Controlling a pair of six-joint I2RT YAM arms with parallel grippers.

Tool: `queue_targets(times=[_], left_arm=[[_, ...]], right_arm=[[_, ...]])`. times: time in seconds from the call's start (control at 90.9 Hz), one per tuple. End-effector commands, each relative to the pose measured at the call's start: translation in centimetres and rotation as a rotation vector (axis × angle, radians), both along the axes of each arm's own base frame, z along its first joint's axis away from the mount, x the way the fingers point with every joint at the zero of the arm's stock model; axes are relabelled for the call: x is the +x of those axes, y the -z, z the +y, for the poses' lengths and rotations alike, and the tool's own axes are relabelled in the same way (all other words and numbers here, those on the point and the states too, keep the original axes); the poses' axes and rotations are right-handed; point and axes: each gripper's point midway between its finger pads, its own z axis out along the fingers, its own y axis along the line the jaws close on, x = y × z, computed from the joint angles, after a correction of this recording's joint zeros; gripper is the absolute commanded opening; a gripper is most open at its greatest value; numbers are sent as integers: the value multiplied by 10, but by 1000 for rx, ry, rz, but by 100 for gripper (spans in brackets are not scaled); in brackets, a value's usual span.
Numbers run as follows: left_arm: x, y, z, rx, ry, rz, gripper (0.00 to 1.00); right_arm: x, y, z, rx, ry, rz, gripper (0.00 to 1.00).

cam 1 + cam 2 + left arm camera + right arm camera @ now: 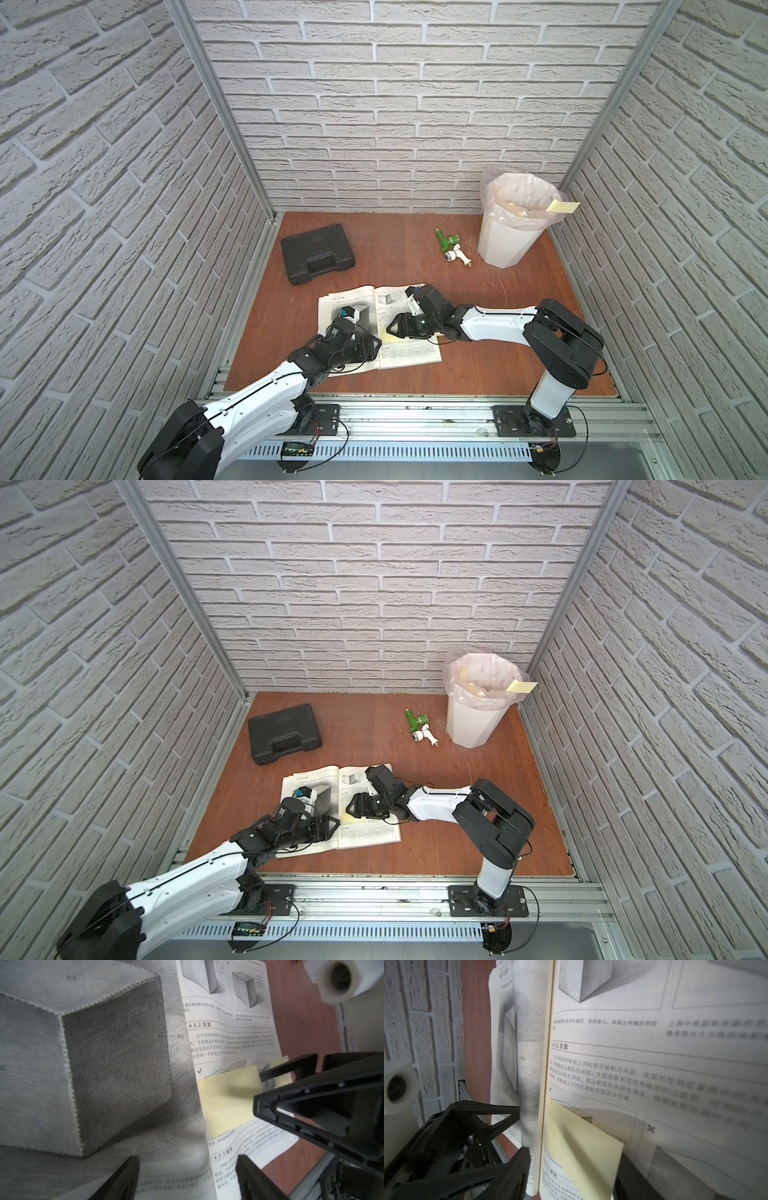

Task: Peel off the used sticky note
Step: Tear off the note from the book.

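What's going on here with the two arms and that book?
Two robot arms work over an open book. The left gripper, open, sits low over its middle. The right gripper, jaws apart, is at the edge of a yellow sticky note on the text page; that edge is lifted, the rest not yet peeled off.

L arm (257,395), R arm (494,324): white shells, blk joints, thin blk cables, screws, blk triangular fingers (324,1086)

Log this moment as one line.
right pincer: open around lifted edge of sticky note | left pincer: open over left page of book | peel: unfinished
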Motion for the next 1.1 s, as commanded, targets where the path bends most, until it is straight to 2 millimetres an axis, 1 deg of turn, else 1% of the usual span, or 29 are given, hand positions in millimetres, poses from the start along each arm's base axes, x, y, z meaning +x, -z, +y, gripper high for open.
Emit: queue_targets(times=[0.0, 0.099, 0.198, 0.319, 0.484, 0.605, 0.726, 0.781, 0.957, 1.089], left_arm=[[-8, 12, 6, 21, -2, 35, 78], [-7, 12, 6, 21, -2, 36, 78], [-7, 12, 5, 20, -2, 36, 78], [-7, 12, 5, 19, -1, 37, 78], [-8, 13, 6, 23, -2, 40, 78], [-7, 13, 5, 22, 0, 39, 78], [-7, 13, 5, 23, 1, 40, 78], [-7, 13, 5, 23, 0, 42, 78], [-7, 12, 5, 19, 2, 40, 78], [-7, 11, 5, 18, 1, 35, 78]], right_arm=[[-27, 40, -11, -66, 3, 118, 64], [-26, 38, -7, -39, 7, 121, 62], [-26, 34, -4, -20, 6, 121, 58], [-26, 29, 0, 0, 2, 118, 50], [-25, 18, 5, 33, -2, 112, 33], [-24, 6, 9, 60, -6, 105, 16], [-20, -7, 16, 101, -6, 100, 6], [-19, -13, 20, 127, -1, 99, 3], [-13, -27, 26, 186, 27, 96, 3], [-7, -33, 25, 196, 48, 82, 3]])
